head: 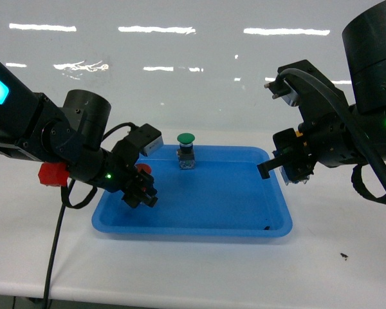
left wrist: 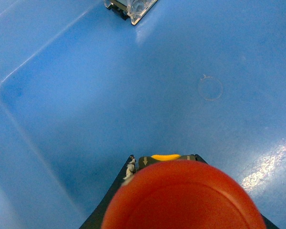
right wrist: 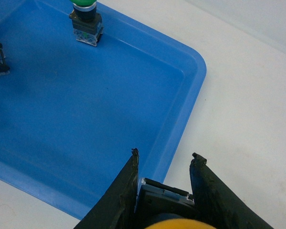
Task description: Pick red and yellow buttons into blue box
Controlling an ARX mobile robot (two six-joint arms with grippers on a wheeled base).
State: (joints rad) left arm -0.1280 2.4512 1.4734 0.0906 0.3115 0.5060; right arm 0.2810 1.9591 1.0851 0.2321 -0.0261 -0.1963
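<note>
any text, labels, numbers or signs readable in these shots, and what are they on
No readable words, brands or numbers in any view.
Small arrow-like marks on the black body of the red button, beside a yellow patch, held in the left gripper: too small to read.
Green button in the blue tray: no legible marking.
Yellow button in the right gripper: no marking visible.

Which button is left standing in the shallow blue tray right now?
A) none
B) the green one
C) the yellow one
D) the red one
B: the green button stands alone at the back of the blue tray, while the red button sits in the left hand and the yellow button sits in the right hand.
</note>
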